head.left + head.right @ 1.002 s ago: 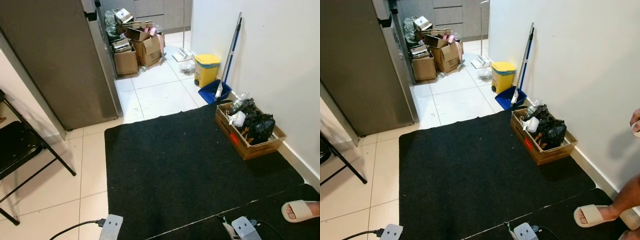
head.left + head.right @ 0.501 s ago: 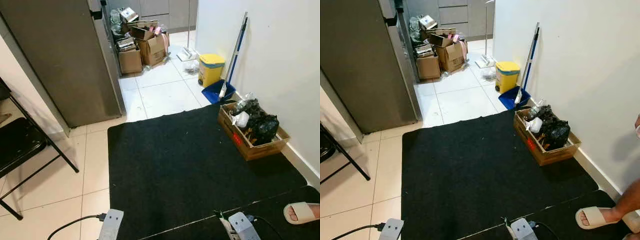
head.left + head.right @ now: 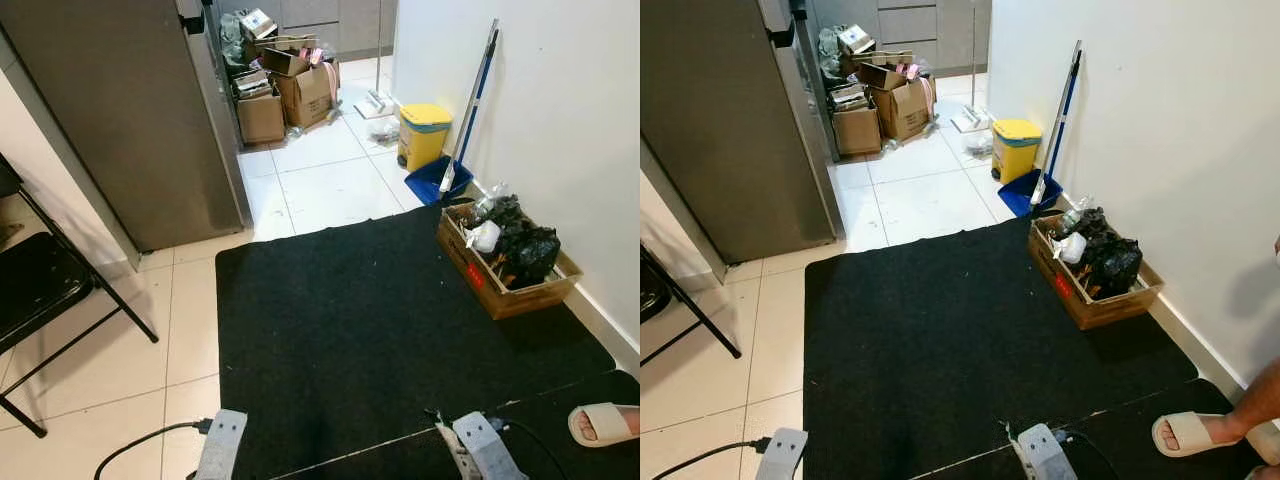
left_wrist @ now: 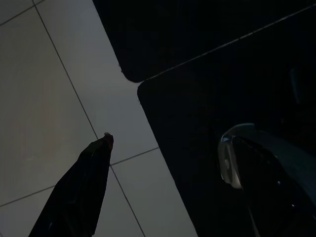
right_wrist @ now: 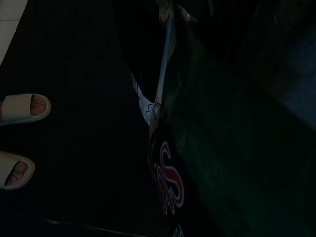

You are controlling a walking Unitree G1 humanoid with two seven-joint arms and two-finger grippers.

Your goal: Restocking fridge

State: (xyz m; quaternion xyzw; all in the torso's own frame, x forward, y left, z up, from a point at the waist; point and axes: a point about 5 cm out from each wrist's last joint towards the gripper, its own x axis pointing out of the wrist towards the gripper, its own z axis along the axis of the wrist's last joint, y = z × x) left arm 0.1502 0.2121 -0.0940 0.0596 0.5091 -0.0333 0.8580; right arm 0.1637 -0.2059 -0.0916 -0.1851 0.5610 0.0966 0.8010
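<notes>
home kitchen: steel fridge (image 3: 120, 110), tiled floor (image 3: 320, 180), black mat (image 3: 380, 330), yellow bin (image 3: 424, 135), cardboard boxes (image 3: 290, 95).

Black mat, pale tiles, grey fridge

A black mat (image 3: 370, 320) lies on cream floor tiles (image 3: 320, 180); far left stands the dark grey fridge (image 3: 120, 110), to its right a yellow-lidded bin (image 3: 425, 135) and brown cardboard boxes (image 3: 285, 95).

We look down on a pale tiled floor (image 3: 320, 185) where a black mat (image 3: 380, 330) lies, a cardboard box (image 3: 505, 270) on its edge by the wall, cardboard boxes (image 3: 285, 95), a yellow bin (image 3: 424, 135) and a blue dustpan (image 3: 434, 181) on tiles beyond.
</notes>
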